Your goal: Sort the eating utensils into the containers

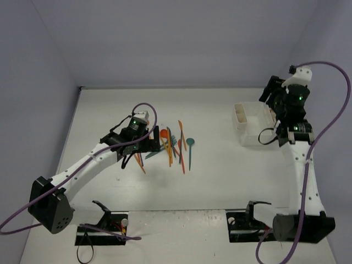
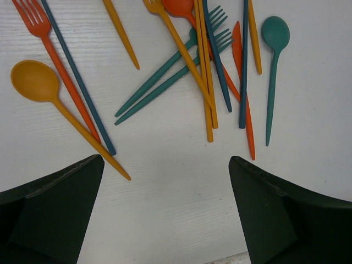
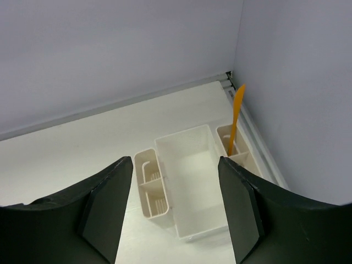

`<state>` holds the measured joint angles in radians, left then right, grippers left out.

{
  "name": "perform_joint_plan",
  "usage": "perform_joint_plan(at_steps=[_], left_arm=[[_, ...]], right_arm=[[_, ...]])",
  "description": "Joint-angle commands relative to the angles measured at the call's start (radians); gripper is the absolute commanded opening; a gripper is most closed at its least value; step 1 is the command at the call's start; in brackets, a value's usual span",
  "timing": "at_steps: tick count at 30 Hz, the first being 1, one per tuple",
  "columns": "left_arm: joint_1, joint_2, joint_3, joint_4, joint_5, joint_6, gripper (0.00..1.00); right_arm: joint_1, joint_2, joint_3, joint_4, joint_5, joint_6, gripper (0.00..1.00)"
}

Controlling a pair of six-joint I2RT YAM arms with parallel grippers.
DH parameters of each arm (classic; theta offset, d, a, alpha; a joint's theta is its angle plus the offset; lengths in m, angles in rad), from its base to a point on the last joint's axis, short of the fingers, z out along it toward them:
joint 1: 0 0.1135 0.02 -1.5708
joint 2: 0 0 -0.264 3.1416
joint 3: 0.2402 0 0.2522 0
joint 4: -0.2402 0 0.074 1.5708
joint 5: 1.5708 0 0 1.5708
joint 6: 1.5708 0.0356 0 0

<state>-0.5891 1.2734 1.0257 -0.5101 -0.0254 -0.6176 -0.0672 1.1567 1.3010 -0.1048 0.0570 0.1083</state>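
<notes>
With one orange utensil (image 3: pixel 236 118) stood in the white holder (image 3: pixel 181 133) under the right claw (image 3: pixel 176 165), which is spread and empty, picking is judged in hand: a single piece must next be pinched from the utensils (image 2: pixel 208 66) scattered on the desk (image 2: pixel 165 209) beneath the left claw (image 2: pixel 166 159), likewise spread and empty.

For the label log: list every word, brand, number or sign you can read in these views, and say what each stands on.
No text can be read in any view.
The utensils are plain coloured plastic with no print showing.
The white holder and the orange knife standing in it bear no marking.
The left arm and right arm show only green lights, no lettering.
</notes>
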Motion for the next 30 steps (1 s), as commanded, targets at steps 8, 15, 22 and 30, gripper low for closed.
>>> perform_joint_plan(at_steps=[8, 15, 22, 30], left_arm=[[-0.146, 0.266, 0.222, 0.024, -0.06, -0.145, 0.87], [-0.242, 0.408, 0.308, 0.002, -0.08, -0.254, 0.65], [-0.33, 0.557, 0.409, -0.055, -0.092, -0.321, 0.48], [-0.347, 0.675, 0.439, -0.112, -0.111, -0.36, 0.42]], right_arm=[[0.057, -0.192, -0.209, -0.069, -0.138, 0.155, 0.61], [0.061, -0.243, -0.327, -0.103, -0.164, 0.172, 0.61], [0.09, -0.259, -0.361, -0.106, -0.169, 0.182, 0.61], [0.115, -0.26, -0.374, -0.105, -0.184, 0.184, 0.62]])
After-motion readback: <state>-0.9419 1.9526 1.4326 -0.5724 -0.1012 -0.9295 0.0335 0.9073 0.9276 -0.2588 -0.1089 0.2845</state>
